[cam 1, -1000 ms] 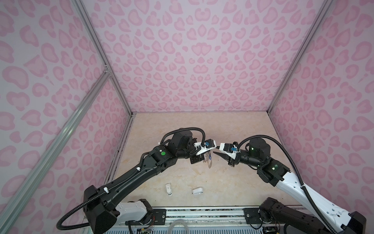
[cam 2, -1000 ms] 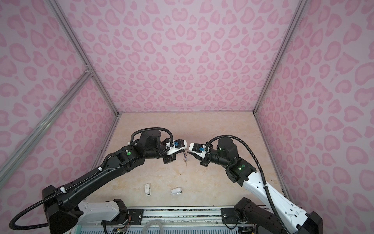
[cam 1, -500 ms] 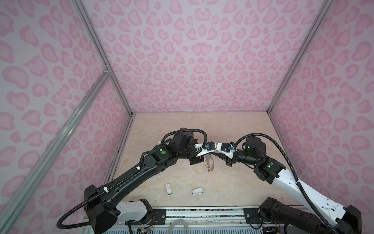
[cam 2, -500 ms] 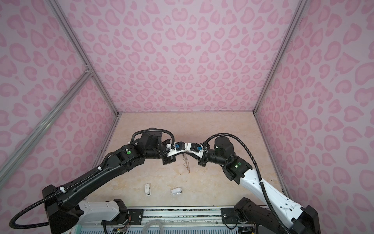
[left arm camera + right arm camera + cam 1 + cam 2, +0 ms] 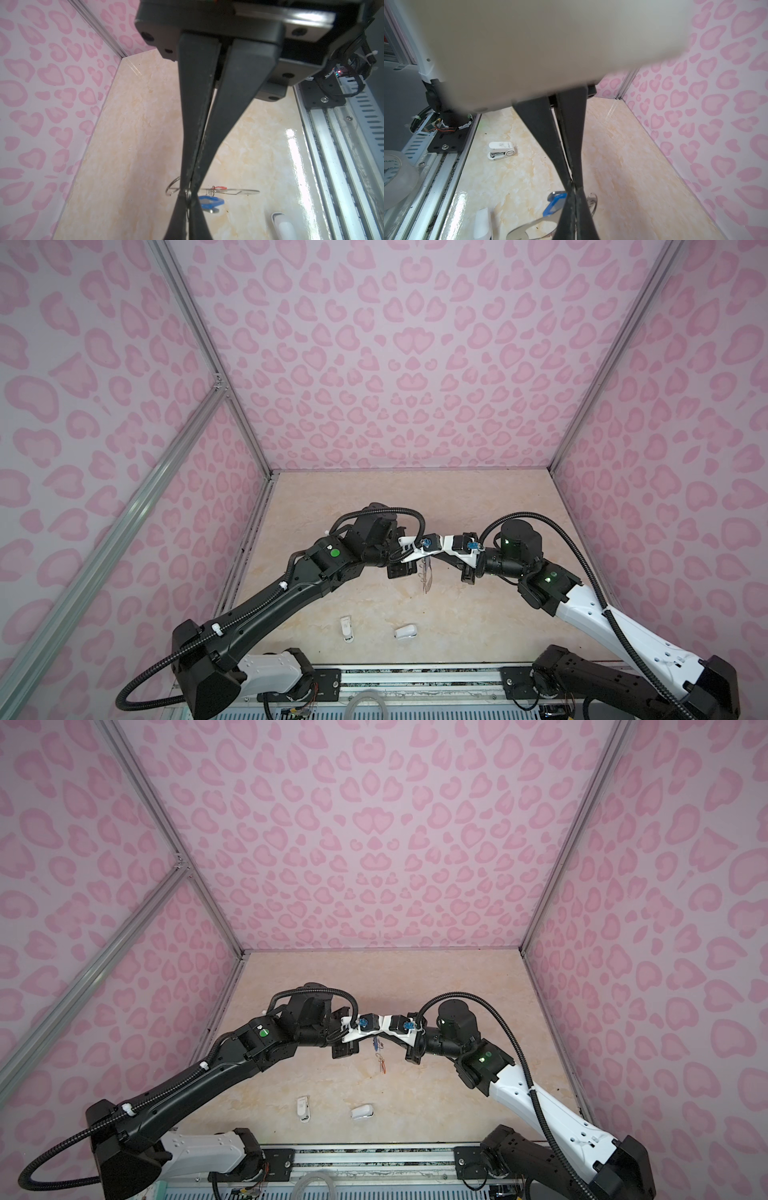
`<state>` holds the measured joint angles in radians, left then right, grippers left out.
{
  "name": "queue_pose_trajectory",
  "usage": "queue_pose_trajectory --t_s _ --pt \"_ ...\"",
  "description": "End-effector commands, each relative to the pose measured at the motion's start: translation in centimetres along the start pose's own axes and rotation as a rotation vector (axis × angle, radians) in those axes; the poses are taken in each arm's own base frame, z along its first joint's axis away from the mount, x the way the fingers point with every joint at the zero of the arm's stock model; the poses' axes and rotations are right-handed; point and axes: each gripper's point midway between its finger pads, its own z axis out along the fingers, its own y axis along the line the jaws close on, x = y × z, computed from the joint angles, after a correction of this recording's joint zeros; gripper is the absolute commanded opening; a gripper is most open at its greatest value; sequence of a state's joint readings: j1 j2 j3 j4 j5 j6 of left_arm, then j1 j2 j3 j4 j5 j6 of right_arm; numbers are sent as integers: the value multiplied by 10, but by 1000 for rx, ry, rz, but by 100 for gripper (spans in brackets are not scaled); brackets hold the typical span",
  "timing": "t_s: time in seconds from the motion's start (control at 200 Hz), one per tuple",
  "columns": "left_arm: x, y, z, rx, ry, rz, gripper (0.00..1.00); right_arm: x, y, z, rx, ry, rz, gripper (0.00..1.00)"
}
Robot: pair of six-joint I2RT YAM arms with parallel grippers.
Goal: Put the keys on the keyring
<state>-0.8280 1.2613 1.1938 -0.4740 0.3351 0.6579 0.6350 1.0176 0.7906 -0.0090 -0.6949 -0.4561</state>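
The keyring (image 5: 380, 1058) hangs edge-on above the middle of the floor, between my two grippers. In the left wrist view its grey plate (image 5: 239, 191) is a thin line, with an orange-red tag (image 5: 220, 187) and a blue-tagged key (image 5: 211, 202) hanging from it. My left gripper (image 5: 188, 207) is shut on one of its small wire rings (image 5: 172, 187). My right gripper (image 5: 575, 207) is shut where the plate (image 5: 529, 228) meets a wire ring (image 5: 592, 200); the contact spot is hidden. The blue tag (image 5: 554, 204) hangs beside it. In a top view the left gripper (image 5: 424, 558) and right gripper (image 5: 436, 560) almost touch.
Two small white plastic objects (image 5: 347, 628) (image 5: 405, 632) lie on the floor near the front edge. The metal rail (image 5: 415, 672) runs along the front, with a tape roll (image 5: 396, 182) beside it. Pink patterned walls close in the left, right and back.
My right gripper has moved left up to the left gripper and shut at the keyring. The left gripper has held the keyring almost still.
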Motion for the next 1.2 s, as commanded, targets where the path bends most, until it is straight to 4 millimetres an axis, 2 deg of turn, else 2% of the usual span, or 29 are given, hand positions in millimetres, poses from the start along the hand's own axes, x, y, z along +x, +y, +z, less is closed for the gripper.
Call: queue_pose_trajectory --t_s 0.0,0.125,0.25,0.665,0.97,1.13,1.195 --pt "-15 -3 -4 18 -81 22 6 -3 -4 0 25 -15 -5 0" --pt "-13 2 -8 9 -103 -27 23 -5 -4 -1 30 -38 -8 0" --pt "-9 9 -15 0 -153 -106 28 -13 -5 -5 47 -89 -1 0" --pt "-17 13 -27 -19 -324 -204 28 -37 -4 -8 34 -227 8 0" --pt "-9 16 -21 -35 -290 -230 23 -47 -6 -10 43 -258 -18 0" --pt "-11 15 -18 -13 -292 -230 21 -51 -8 -12 52 -274 -24 0" --pt "-10 13 -17 -2 -290 -231 17 -53 -9 -13 60 -280 -26 0"
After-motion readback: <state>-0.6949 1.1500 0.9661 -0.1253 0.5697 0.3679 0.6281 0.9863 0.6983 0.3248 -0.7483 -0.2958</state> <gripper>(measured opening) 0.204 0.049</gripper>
